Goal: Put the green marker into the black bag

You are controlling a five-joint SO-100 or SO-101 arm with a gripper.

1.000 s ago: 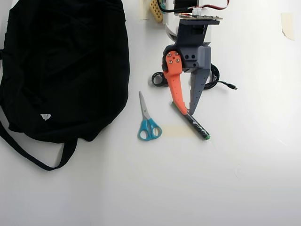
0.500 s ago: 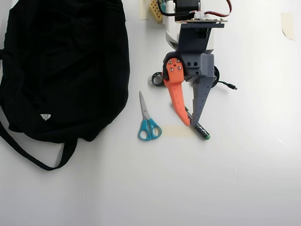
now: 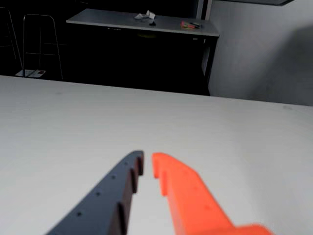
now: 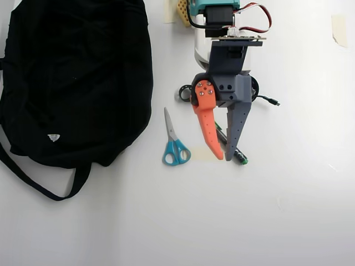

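In the overhead view the green marker lies slanted on the white table, partly hidden under my gripper; its green end and part of its black barrel show. The gripper hovers over it, its orange and dark grey fingers closed to a narrow gap with nothing between them. The black bag lies at the far left with its white tag and straps; its opening does not show. In the wrist view the gripper points over bare table. Marker and bag are out of that view.
Blue-handled scissors lie between the bag and the gripper. A coiled black cable sits by the arm's base, its plug end to the right. Tape is at the top right. The wrist view shows a far desk.
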